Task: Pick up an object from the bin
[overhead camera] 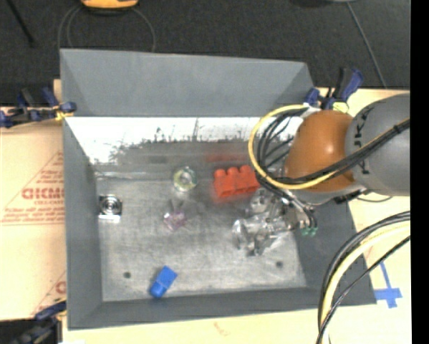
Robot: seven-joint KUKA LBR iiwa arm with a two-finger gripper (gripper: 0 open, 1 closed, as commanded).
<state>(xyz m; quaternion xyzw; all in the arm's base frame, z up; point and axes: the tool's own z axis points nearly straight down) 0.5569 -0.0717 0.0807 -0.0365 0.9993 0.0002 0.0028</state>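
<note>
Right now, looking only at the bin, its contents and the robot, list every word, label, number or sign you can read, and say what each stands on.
"KU": black letters on the grey arm, crossed by cables; whatever follows cannot be read.
Orange brick: no text to be seen.
Blue block: no text to be seen.
Bin: dark scuffs on the back wall, no lettering.

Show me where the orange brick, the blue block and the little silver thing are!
orange brick [234,183], camera view, on the middle of its top.
blue block [162,281], camera view, on its middle.
little silver thing [109,208], camera view, on its round centre.
</note>
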